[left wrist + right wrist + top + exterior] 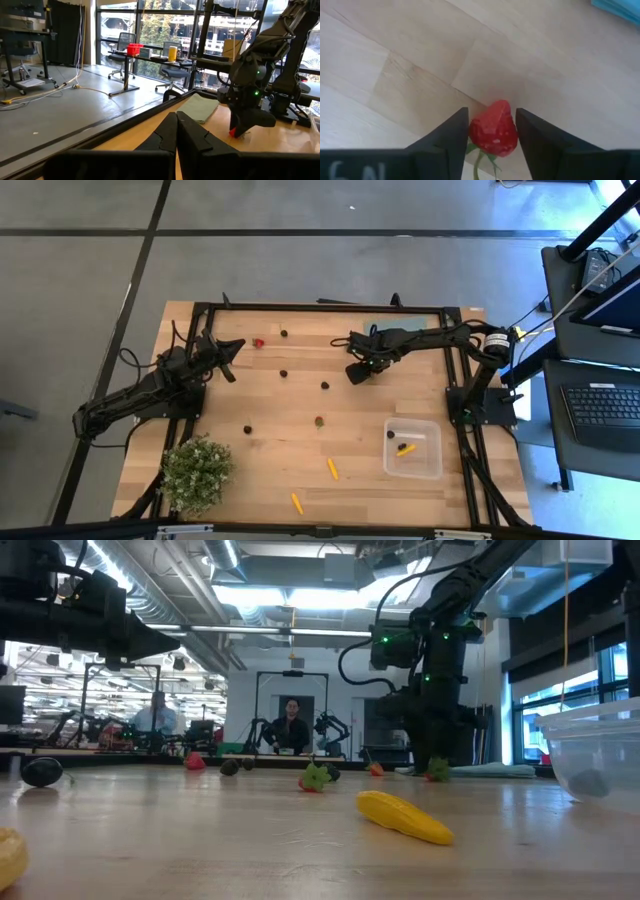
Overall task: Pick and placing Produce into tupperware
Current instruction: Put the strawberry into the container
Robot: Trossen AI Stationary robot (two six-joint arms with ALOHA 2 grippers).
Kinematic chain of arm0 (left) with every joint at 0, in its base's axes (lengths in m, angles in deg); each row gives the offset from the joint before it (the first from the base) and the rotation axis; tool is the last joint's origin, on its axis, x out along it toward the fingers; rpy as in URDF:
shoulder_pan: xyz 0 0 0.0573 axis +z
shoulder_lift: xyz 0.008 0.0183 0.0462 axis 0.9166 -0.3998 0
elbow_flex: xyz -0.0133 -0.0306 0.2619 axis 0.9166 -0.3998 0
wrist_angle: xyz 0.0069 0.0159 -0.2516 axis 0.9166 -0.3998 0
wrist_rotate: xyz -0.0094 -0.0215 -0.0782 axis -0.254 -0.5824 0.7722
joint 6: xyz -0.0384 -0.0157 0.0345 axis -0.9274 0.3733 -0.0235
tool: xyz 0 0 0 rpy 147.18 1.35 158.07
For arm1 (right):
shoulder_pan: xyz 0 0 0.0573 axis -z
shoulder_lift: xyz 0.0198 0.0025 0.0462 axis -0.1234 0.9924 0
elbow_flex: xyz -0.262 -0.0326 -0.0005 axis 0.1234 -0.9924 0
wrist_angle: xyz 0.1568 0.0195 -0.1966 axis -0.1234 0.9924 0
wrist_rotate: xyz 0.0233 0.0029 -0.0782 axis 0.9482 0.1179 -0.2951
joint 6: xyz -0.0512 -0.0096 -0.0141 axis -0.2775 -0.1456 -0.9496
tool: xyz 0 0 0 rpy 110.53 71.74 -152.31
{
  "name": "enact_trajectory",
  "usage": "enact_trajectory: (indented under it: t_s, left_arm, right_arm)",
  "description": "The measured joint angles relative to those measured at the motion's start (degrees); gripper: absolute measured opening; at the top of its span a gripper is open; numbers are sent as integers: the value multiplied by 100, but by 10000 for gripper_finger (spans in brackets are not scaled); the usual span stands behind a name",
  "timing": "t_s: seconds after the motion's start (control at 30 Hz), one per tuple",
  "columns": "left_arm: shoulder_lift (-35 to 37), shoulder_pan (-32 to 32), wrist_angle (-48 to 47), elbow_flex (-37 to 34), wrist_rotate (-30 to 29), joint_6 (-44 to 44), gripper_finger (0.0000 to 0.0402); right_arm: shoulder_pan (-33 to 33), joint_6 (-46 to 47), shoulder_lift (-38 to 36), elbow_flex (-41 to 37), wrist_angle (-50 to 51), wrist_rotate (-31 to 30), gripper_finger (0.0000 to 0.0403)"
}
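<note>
The right gripper (492, 132) is down at the far middle of the table (250, 480), its two fingers (451, 135) standing on either side of a small red strawberry (494, 129) that lies on the wood; the fingers look to be just touching or a hair off its sides, so I cannot tell whether it is truly pinched yet. The clear tupperware box (413, 448) sits well apart from it, near the right front corner, already holding two dark berries (391, 434) and an orange stick (405, 448). More produce lies scattered: dark berries (324, 385) mid-table, a red piece (258, 342) at the far left, two orange sticks (332, 469) toward the near edge beside the potted plant (196, 472). The left gripper (176, 131) waits over the far left of the table with its fingers pressed together, holding nothing. The risk here, as I judge it, is the berry's tapered, slick shape: a squeeze off its widest part could squirt it out sideways, and a lift begun before the fingers seat would leave it behind or drop it on the way to the box.
</note>
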Motion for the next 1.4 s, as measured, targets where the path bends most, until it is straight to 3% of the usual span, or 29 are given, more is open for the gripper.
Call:
enact_trajectory:
  t_s: [0.2,0.6,0.83,1.07,1.4]
  left_arm:
    - [0,0,0,0,1,0,0]
    - [1,-1,-2,0,0,0,0]
    - [0,0,-2,-1,0,0,0]
    - [0,-1,-2,0,1,0,0]
    - [1,0,-2,0,0,0,0]
  right_arm:
    - [0,-8,0,2,21,0,145]
    - [-7,158,-35,-479,-143,154,173]
    - [-7,137,-28,-485,-165,167,131]
    - [-6,-74,-74,-498,-176,192,130]
    - [-82,-220,-1333,-255,160,606,130]
